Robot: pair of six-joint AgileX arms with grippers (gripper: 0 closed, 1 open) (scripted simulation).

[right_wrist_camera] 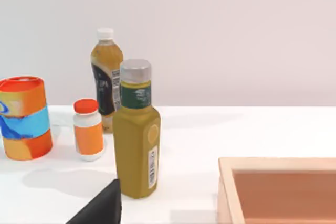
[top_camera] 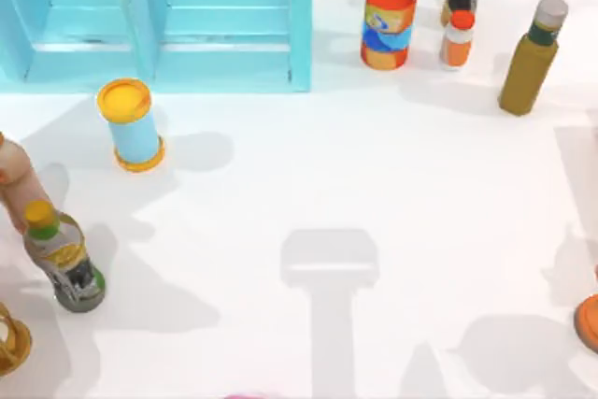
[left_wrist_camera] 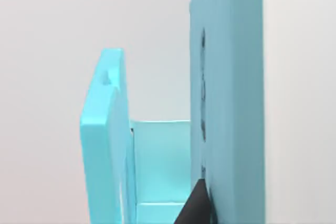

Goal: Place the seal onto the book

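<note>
While the left arm is at the cabinet and the right is hanging back, grip states unreadable, nothing's getting placed; light-blue cabinet [top_camera: 159, 21] at 11 o'clock, task unstarted.

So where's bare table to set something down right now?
The widest bare patch is the table's middle, between the blue canister on the left and the olive bottle on the right, in front of the cabinet. It is crowded at the far right, around the orange can and small orange bottle, and along the left edge by the green-label bottle.
</note>
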